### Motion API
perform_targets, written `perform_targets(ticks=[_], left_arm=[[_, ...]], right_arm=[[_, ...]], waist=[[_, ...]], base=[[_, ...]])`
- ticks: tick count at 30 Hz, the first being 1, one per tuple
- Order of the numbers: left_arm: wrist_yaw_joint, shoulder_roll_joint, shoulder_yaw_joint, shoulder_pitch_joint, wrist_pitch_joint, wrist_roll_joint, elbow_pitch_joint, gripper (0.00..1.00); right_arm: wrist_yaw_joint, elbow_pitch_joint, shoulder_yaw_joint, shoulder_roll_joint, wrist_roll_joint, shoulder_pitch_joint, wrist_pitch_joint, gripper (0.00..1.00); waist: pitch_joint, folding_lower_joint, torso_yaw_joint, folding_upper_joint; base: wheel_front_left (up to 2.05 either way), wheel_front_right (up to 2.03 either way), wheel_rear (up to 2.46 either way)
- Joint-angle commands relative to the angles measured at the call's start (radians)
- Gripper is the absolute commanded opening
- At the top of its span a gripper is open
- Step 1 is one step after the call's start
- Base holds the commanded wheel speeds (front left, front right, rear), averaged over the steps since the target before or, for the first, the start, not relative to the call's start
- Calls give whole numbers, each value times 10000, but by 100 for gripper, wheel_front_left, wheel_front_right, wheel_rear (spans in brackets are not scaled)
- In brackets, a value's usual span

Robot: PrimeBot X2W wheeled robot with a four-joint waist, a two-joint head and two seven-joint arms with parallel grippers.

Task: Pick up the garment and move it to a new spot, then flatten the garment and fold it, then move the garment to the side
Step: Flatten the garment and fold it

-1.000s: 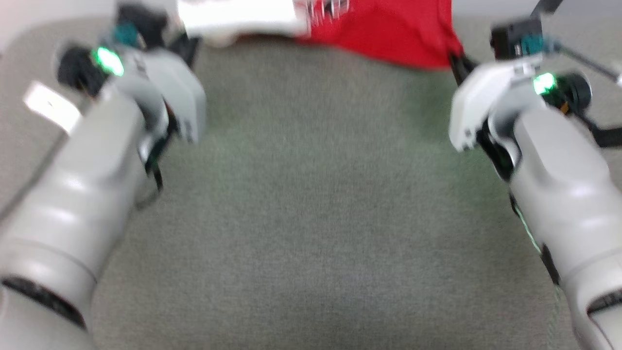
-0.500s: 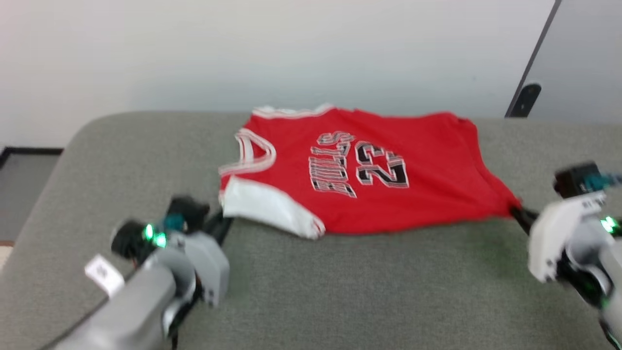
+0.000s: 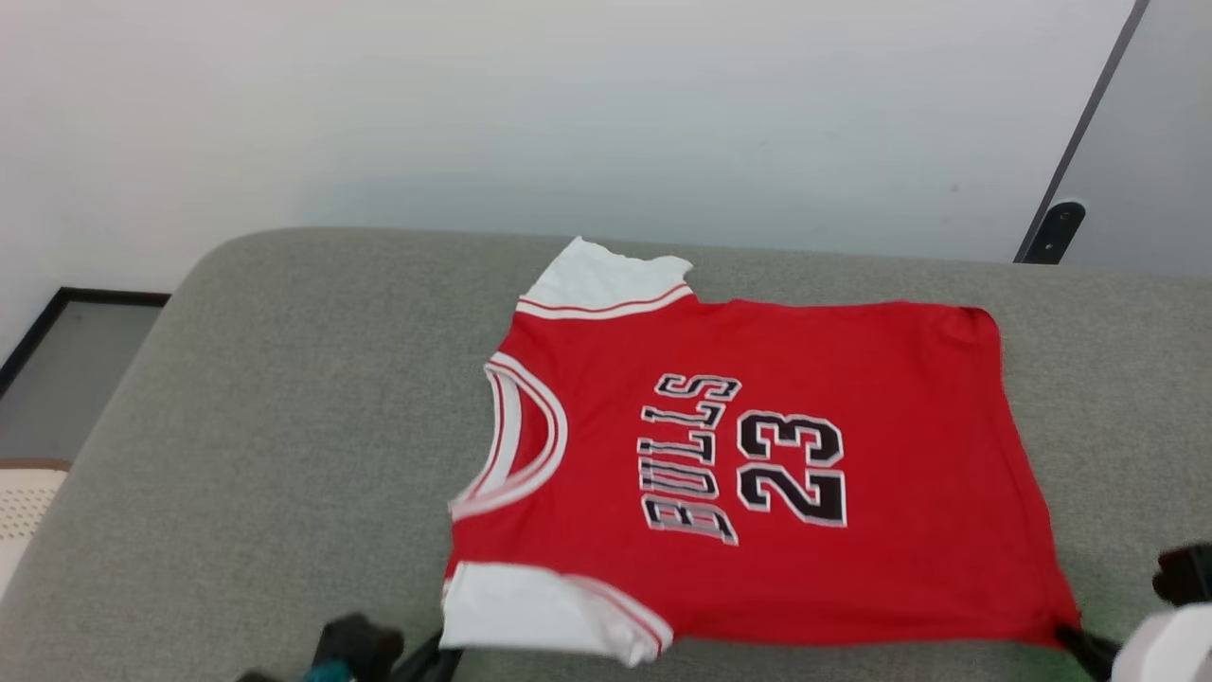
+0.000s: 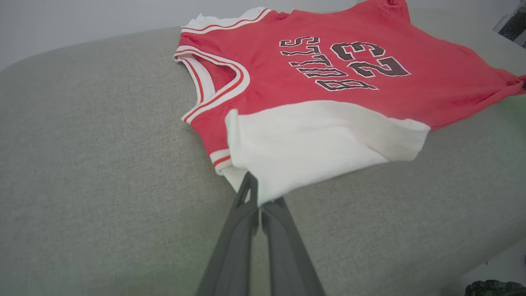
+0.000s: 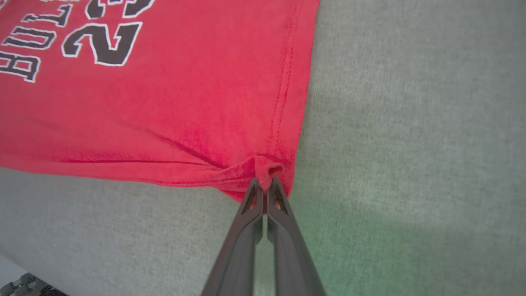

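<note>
Left wrist view had my left gripper (image 4: 259, 200) clenched. Both dark fingers were pressed together on the edge of the white sleeve panel of the garment (image 4: 312, 78), with a fold of that cloth pinched between them. Right wrist view gave the same for my right gripper (image 5: 265, 186): jaws tight on the red hem corner, the fabric bunched into a small pucker at the tips and creases running off toward 9 o'clock.

From the head view the shirt lay spread, print up, on a grey cloth-covered table top, a little right of centre. Its neckline pointed toward 9 o'clock and its hem toward 3. My two holds sat at its 7 and 5 o'clock corners, at the bottom edge of that view. Whether those corners were lifted off the table top I could not tell.

Behind, at 12 o'clock, stood a pale wall (image 3: 568, 114). At 2 o'clock was a grey panel (image 3: 1160, 161) with a dark fitting (image 3: 1053, 230), and at 9 o'clock a strip of floor (image 3: 66, 379).
</note>
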Motion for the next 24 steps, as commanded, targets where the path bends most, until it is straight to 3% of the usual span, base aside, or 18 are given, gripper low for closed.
perform_targets(ticks=[1,7,12,19,24], left_arm=[[152,117,59,224,-77,-96,-109,0],[730,311,203,1147,-285,-455,-972,0],[561,786,399,640,133,-563,-1523,0],[-210,1370,661,-1204,1338,-222,-1442,0],[-1163,1077,678,-2514,2203,-331,-481,1]], right_arm=[[-1,-138,-177,35,-78,242,54,0],[-1,-1176,-1426,400,-487,1428,780,0],[-1,-2096,-2139,681,-1100,1279,1671,0],[-1,-2497,-2266,978,-1997,-170,3106,0],[-1,-1793,-1874,1111,-2475,-1679,3787,0]], waist=[[55,0,19,0],[231,0,-24,0],[470,0,-115,0],[968,0,-320,0],[1368,0,-500,0]], base=[[0,0,0],[0,0,0],[0,0,0],[0,0,0],[0,0,0]])
